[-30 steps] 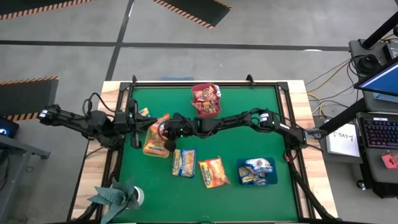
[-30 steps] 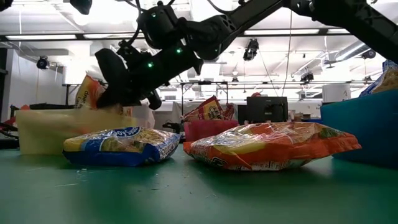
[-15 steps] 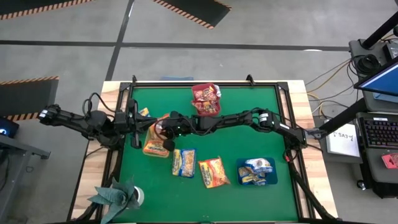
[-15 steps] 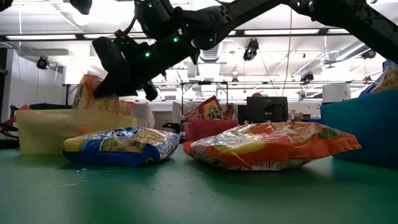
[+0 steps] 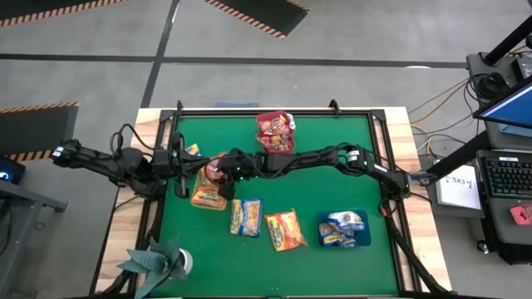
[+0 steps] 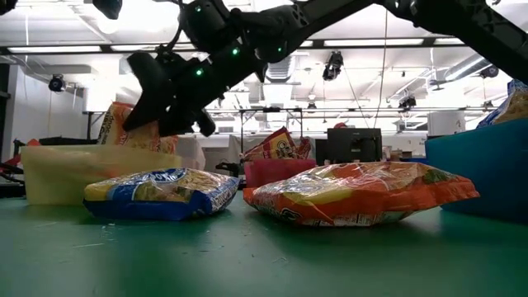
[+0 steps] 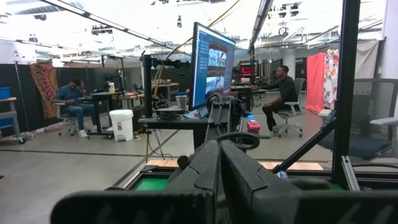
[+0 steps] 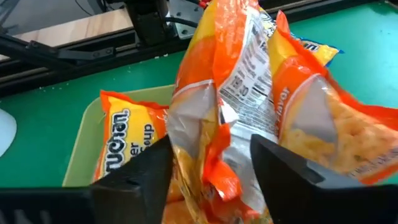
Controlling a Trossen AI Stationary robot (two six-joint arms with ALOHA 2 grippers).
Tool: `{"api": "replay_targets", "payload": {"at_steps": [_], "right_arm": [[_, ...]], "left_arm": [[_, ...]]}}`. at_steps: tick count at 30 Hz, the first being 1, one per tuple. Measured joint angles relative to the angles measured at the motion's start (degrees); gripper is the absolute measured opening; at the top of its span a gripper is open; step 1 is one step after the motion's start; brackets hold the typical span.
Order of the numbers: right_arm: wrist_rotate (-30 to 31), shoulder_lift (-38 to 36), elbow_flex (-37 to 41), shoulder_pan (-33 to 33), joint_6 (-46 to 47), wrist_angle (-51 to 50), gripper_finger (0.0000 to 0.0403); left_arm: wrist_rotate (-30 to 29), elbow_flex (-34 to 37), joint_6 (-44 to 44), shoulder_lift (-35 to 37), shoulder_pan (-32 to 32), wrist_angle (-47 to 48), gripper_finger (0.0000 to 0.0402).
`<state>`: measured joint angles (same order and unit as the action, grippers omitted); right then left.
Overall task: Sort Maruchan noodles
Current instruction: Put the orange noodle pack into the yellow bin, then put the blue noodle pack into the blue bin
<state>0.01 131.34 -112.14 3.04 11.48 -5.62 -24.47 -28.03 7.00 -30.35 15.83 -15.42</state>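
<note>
1. An orange crinkly plastic noodle packet is being shown between the right gripper's spread fingers, over the yellow-green plastic tray.
2. That gap is being hidden from above; the left gripper is being kept pressed together.

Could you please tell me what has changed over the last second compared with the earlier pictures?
The right claw rose slightly above the yellow-green tray and its jaws parted around the orange packet, which now stands between the open fingers. The left claw stayed shut at the table's left edge. The loose blue-and-yellow packet and orange packet did not move.
</note>
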Motion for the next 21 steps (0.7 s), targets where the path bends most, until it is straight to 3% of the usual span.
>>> {"api": "replay_targets", "payload": {"at_steps": [7, 15, 21], "right_arm": [[0.0, -4.4, 0.0, 0.1, -1.7, -6.3, 0.024], [0.1, -10.9, 0.6, -0.4, -3.8, -18.3, 0.0249], [0.1, -19.1, 10.5, -2.9, -4.0, -17.9, 0.0236]], "left_arm": [[0.0, 0.0, 0.0, -0.3, 0.0, 0.0, 0.0], [0.0, 0.0, -0.3, -1.4, 0.0, 0.1, 0.0], [0.0, -0.1, -2.4, -3.9, 0.0, 0.0, 0.0]]}}
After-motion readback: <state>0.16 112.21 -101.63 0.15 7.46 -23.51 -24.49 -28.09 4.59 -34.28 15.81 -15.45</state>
